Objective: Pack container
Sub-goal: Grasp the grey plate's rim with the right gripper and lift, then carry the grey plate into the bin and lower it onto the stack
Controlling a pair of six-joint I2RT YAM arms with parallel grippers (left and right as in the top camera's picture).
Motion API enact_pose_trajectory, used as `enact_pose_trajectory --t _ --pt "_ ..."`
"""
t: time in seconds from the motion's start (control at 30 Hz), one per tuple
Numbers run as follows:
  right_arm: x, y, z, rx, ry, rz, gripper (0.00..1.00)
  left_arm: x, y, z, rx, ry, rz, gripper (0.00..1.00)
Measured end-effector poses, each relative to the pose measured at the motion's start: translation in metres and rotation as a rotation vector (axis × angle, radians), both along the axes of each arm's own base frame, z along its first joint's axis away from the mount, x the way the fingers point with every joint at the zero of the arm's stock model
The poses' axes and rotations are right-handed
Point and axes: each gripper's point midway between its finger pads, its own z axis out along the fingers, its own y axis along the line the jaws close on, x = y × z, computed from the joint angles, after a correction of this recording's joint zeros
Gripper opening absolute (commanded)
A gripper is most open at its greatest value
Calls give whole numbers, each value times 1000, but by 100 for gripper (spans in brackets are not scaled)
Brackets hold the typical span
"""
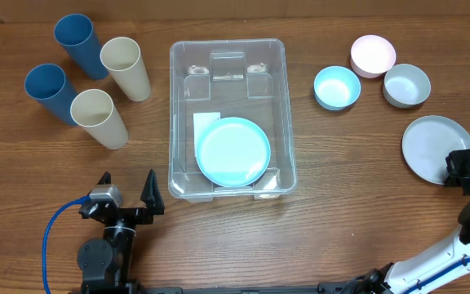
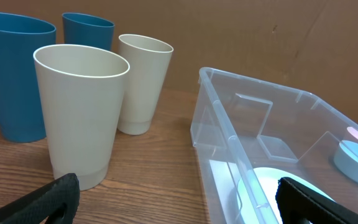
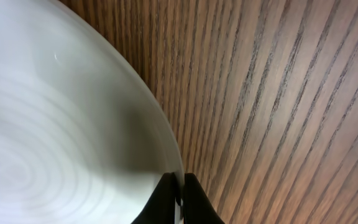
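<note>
The container (image 1: pixel 288 106) stands at the middle of the table (image 1: pixel 341 220), open-topped, with a blue plate (image 1: pixel 233 151) lying flat on its floor.

Right of the container and well apart from it, the right gripper (image 1: pixel 461 167) has its jaws closed on the rim of the grey plate (image 1: pixel 427 143). The right wrist view shows the fingertips (image 3: pixel 166 196) pinching only the thin edge. Near the container's front-left corner, the left gripper (image 1: pixel 127 184) hangs with its jaws wide apart, holding nothing.

Watch for the following:

1. Shallow hold. The pinch takes very little of the rim. If you lift quickly, the grey plate is likely to pivot in the jaws or slip out onto the table.
2. Bowls. Three bowls (image 1: pixel 337 87) stand right of the container, towards its far end. A plate carried low and swung wide may clip them.
3. Clear wall. The container's right wall is hard to read. If you approach too low, the plate strikes the wall and shoves the container.
4. Release. Let go only when the plate is low and level over the blue plate — a high or tilted drop may bounce it or leave it leaning on the wall.
5. Left arm. The cups (image 1: pixel 98 117) left of the container are tall, so a careless sweep can topple them.
</note>
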Motion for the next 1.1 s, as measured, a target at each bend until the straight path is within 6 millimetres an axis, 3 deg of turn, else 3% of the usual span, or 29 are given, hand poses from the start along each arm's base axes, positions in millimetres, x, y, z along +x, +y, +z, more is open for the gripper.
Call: enact_pose_trajectory --t 0.17,0.3,0.47,0.6,0.8,0.9,1.0,1.1 --pt "-1 1 0 7 1 5 4 0 0 0 0 0 0 100" --pt "-1 14 4 73 -5 24 4 0 0 0 0 0 0 100" --pt "11 26 27 137 -91 52 4 0 0 0 0 0 0 100" --pt "21 32 79 88 -228 89 4 0 0 0 0 0 0 100" --pt "37 55 155 47 -486 164 4 0 0 0 0 0 0 100" --pt "48 85 189 39 -604 282 4 0 0 0 0 0 0 100" --pt "63 144 222 59 -719 510 4 0 0 0 0 0 0 100" --pt "67 217 245 83 -788 776 4 0 0 0 0 0 0 100"
